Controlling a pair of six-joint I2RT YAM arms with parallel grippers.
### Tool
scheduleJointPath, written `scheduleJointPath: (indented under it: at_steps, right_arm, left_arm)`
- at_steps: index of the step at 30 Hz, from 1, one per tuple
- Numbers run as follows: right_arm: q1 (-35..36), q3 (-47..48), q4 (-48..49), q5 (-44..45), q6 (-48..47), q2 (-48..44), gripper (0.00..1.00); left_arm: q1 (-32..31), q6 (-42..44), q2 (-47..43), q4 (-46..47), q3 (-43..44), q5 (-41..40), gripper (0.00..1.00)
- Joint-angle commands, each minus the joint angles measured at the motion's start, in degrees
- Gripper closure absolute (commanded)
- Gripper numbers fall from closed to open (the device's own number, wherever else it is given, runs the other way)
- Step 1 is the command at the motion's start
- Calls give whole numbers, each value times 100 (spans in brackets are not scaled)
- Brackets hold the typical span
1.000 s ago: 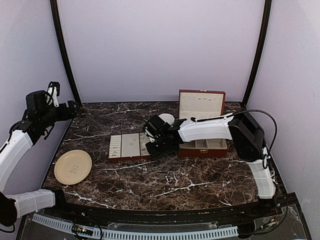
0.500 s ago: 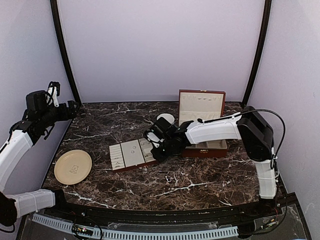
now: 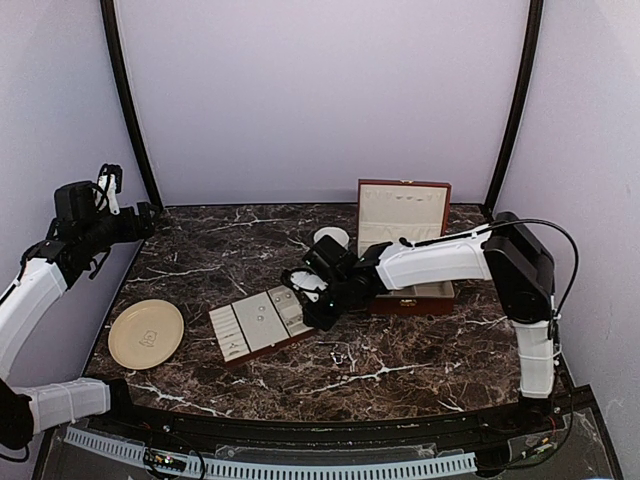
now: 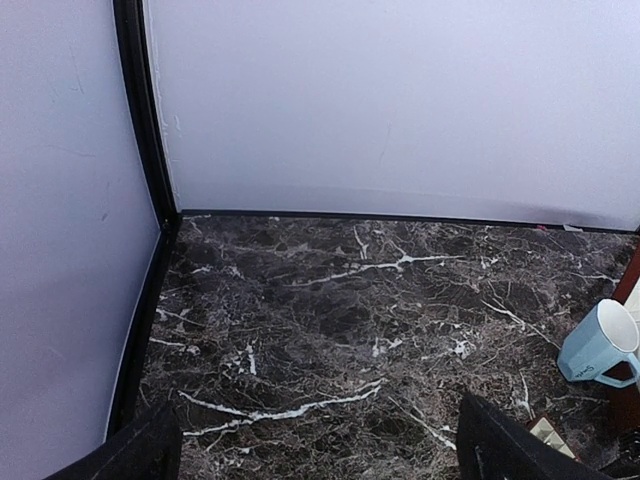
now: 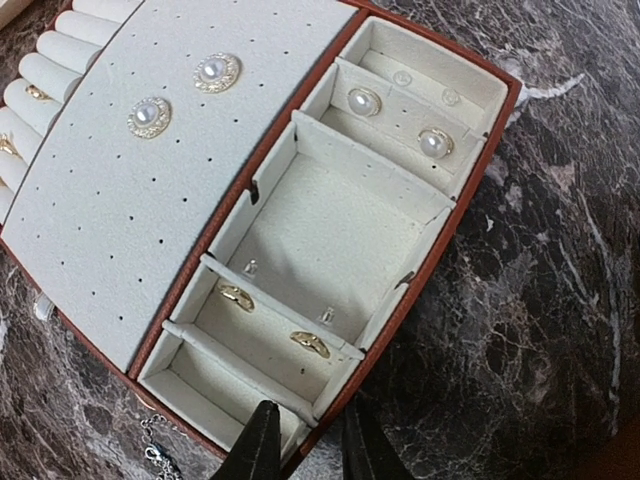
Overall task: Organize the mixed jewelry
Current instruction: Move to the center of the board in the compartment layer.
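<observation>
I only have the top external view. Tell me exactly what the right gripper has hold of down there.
Observer: The right gripper pinches the side wall of the slotted tray, one finger inside and one outside.
Operator: Count the pearl studs for me.
Observer: Four pearl studs: two on the perforated panel, two in an end compartment.
Operator: Report anything loose off the tray.
Observer: What looks like a fine chain lies on the marble table, just outside the tray's corner near the fingers.
</observation>
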Motion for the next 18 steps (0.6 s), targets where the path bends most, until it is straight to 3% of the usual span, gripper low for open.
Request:
scheduleJointPath:
  at_steps: [1, 5, 9, 18]
  right_arm:
    - [16, 64, 164, -52, -171, -380, 72]
    - [-62, 116, 292, -80, 175, -502, 57]
    - [-186, 41, 396, -250, 541, -760, 50]
    - [-248, -483, -138, 296, 1451, -1432, 53]
  left_arm:
    - [-14, 82, 1, 88, -70, 53, 2]
    - [-14, 97, 9, 89, -80, 31, 2]
    - [-14, 105, 6, 96, -83, 2, 2]
    - [-150, 107, -9, 107, -92, -36, 2]
